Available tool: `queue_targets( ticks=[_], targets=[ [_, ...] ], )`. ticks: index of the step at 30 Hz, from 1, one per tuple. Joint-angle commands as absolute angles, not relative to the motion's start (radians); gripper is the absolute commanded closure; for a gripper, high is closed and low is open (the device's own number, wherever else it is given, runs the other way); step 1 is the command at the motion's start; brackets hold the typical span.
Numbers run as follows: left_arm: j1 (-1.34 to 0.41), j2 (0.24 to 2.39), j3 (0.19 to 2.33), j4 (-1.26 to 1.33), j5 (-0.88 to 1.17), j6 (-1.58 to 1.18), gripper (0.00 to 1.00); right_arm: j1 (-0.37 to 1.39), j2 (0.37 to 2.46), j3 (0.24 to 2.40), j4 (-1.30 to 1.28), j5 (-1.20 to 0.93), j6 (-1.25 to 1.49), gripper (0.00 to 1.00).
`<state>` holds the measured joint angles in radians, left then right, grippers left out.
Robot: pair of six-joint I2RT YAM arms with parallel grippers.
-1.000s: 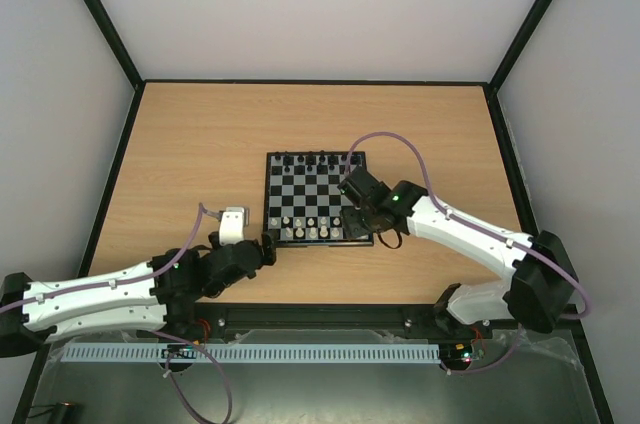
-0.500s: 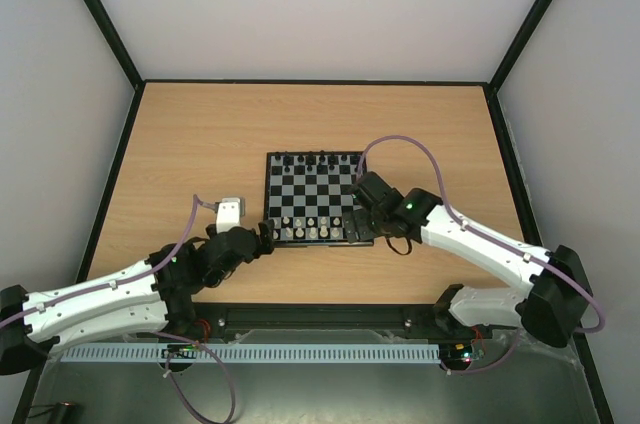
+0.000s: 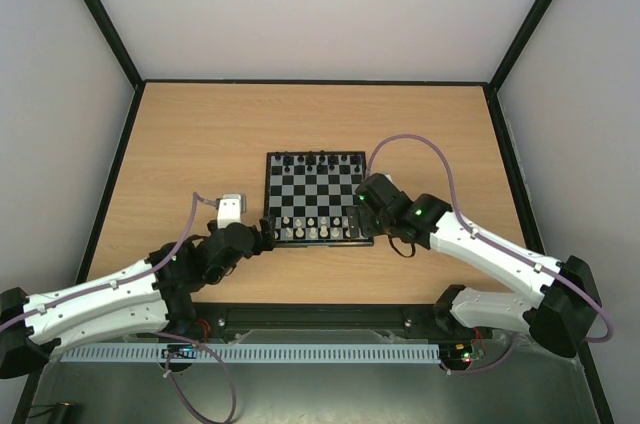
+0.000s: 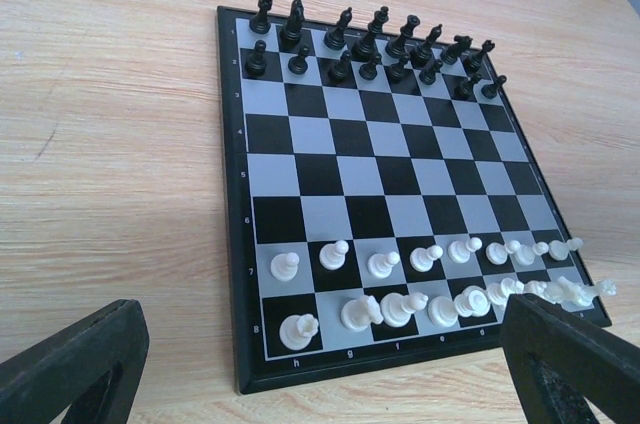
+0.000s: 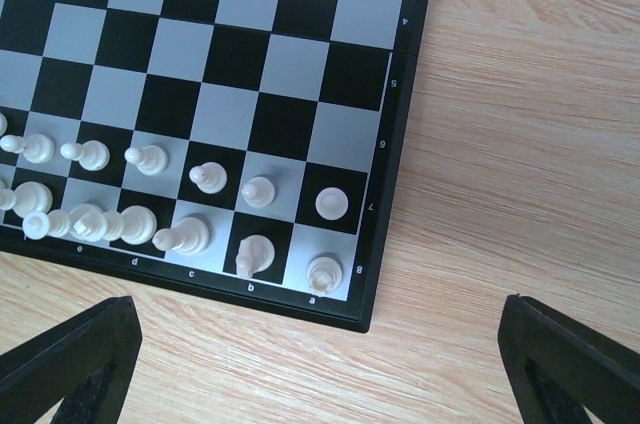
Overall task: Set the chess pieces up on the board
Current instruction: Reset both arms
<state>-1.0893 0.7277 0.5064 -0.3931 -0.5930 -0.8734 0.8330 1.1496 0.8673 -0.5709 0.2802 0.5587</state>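
The board [image 3: 316, 194] lies mid-table, and the chess pieces stand on it in two rows at each end. Black pieces [image 4: 372, 42] fill the far rows and cream-white pieces [image 4: 428, 258] the near rows; the right wrist view shows white pieces [image 5: 257, 255] by the board's near right corner. My left gripper [image 3: 263, 236] hovers open off the board's near left corner, its fingers [image 4: 75, 364] wide apart and empty. My right gripper [image 3: 360, 212] is open and empty over the near right corner, its fingers [image 5: 565, 359] astride the board's edge [image 5: 385, 204].
Bare wooden table [image 3: 200, 144] surrounds the board. Black frame rails and pale walls [image 3: 60, 104] close the table in on the left, right and back. A purple cable [image 3: 420, 149] loops above the right arm.
The right gripper has opened and drawn back from over the board's right side toward its near right corner. The left gripper has moved up to the board's near left corner.
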Motion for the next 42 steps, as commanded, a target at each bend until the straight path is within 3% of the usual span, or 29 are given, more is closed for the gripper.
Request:
queue_targets(
  ticks=[1, 20, 29, 36, 42],
  targets=[
    [-1.073, 0.746, 0.524, -0.372, -0.586, -0.834, 0.01, 0.824, 1.129, 0.821, -0.519, 0.283, 0.585, 0.01],
    [-1.032, 0.806, 0.638, -0.384, -0.65, -0.775, 0.01, 0.819, 1.024, 0.754, -0.493, 0.35, 0.657, 0.01],
    [-0.75, 0.766, 0.611, -0.276, -0.559, -0.647, 0.01, 0.597, 0.897, 0.668, -0.343, 0.395, 0.668, 0.01],
    [-0.589, 0.787, 0.564, -0.104, -0.724, -0.543, 0.0, 0.358, 0.956, 0.675, -0.146, 0.438, 0.589, 0.01],
    [-0.366, 0.856, 0.475, 0.128, -0.589, -0.429, 0.0, 0.243, 1.028, 0.584, 0.109, 0.515, 0.482, 0.01]
  ],
)
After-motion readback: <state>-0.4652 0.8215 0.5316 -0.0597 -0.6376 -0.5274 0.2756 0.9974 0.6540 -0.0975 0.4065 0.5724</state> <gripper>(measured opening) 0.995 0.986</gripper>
